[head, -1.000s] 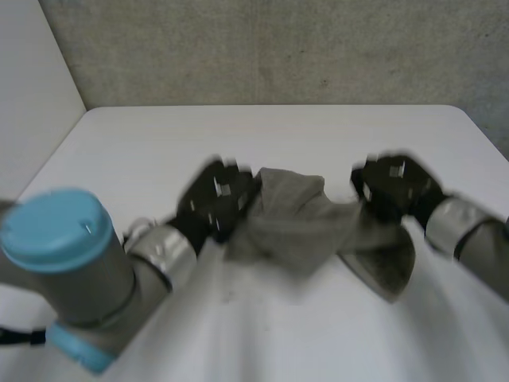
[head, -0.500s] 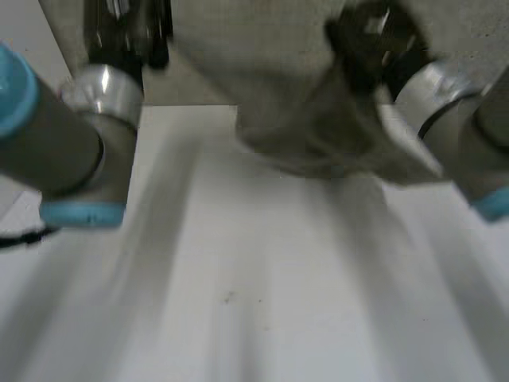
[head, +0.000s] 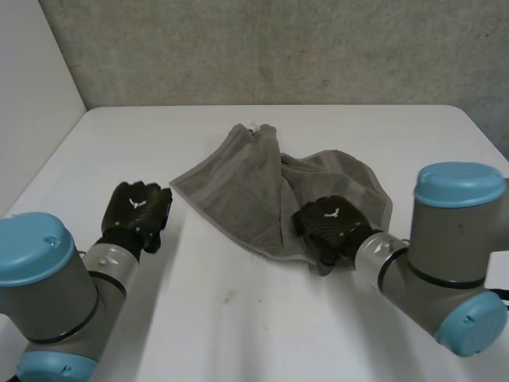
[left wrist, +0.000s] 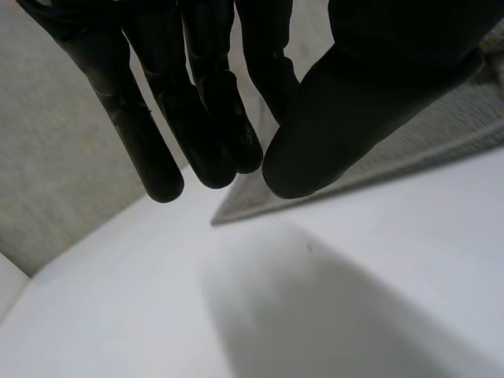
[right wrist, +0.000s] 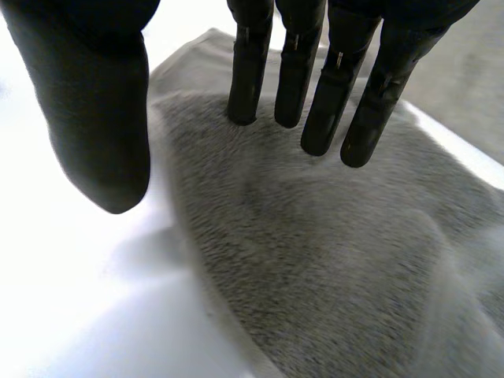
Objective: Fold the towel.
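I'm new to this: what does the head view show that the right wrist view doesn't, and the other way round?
Head view adds: the left hand, open over the table beside the towel, and the towel's whole rumpled outline. Right wrist view adds: straight fingers of the right hand over the towel's pile, thumb over bare table. Both share: right hand, towel, table.
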